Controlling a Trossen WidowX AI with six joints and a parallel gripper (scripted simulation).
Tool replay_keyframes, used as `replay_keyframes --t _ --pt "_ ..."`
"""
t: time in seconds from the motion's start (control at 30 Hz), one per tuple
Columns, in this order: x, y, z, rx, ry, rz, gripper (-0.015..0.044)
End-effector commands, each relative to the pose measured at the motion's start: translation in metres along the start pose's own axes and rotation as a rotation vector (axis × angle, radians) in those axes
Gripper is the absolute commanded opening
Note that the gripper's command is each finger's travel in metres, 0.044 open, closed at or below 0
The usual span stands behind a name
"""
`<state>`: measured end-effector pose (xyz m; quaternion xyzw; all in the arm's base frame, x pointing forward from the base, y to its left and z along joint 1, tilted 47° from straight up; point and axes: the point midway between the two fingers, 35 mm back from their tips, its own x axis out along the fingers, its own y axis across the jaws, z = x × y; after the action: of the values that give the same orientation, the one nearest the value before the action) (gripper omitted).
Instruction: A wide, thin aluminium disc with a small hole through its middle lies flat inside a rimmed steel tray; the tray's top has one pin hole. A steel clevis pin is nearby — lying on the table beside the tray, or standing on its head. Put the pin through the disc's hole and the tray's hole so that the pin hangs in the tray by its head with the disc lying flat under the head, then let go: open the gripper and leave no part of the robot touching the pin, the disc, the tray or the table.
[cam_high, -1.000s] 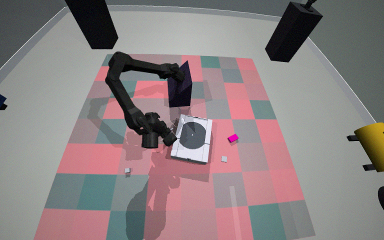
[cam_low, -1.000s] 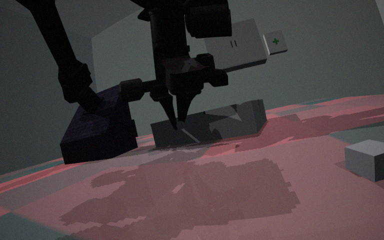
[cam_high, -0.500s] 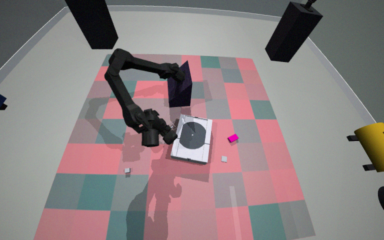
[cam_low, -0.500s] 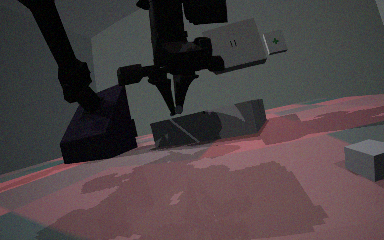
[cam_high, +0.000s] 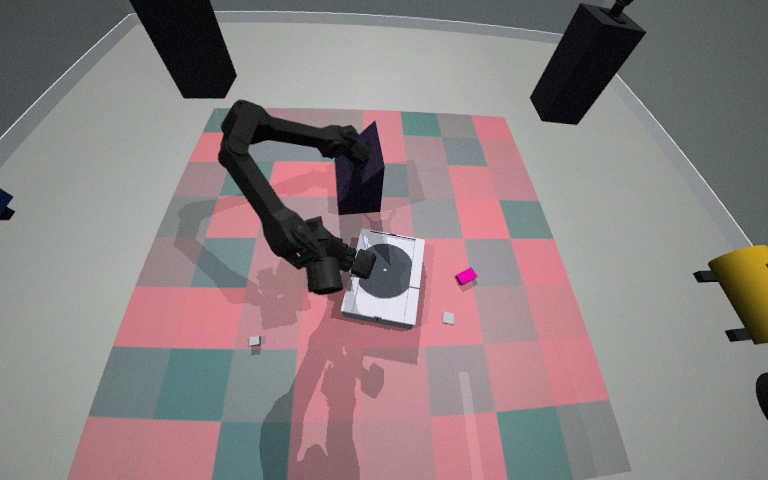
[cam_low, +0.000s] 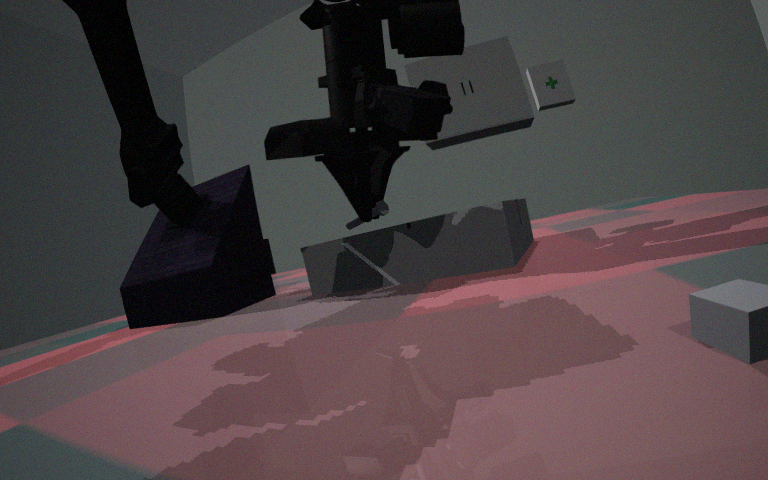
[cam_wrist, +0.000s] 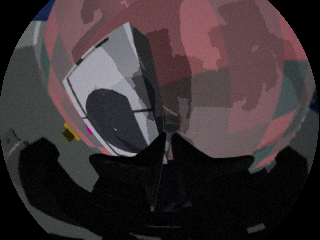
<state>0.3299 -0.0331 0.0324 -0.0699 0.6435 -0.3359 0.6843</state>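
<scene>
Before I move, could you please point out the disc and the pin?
disc (cam_high: 391, 277) (cam_wrist: 111, 112): top and wrist views, upper face.
pin (cam_low: 384, 208) (cam_wrist: 171, 125): exterior and wrist views, head.

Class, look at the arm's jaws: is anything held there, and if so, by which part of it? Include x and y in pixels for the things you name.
Yes: the pin (cam_low: 355, 224). The jaws (cam_low: 368, 218) grip it partway along its shank, leaving the head sticking out on one side.

Magenta block (cam_high: 466, 276): right of centre, top view
Pale cubes (cam_high: 448, 318) (cam_low: 730, 316): one lower right of centre, one lower left, top view
Yellow cylinder (cam_high: 744, 294): right edge, top view
Green-cross box (cam_low: 550, 84): upper right, exterior view
</scene>
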Motion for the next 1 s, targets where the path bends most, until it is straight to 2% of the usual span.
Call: replay_keyframes --t 0.0,0.97 --pt "-0.001 0.010 -0.002 -0.155 -0.021 -0.019 0.0000" --pt "-0.004 0.073 -0.027 -1.137 -0.088 -0.176 0.0000"
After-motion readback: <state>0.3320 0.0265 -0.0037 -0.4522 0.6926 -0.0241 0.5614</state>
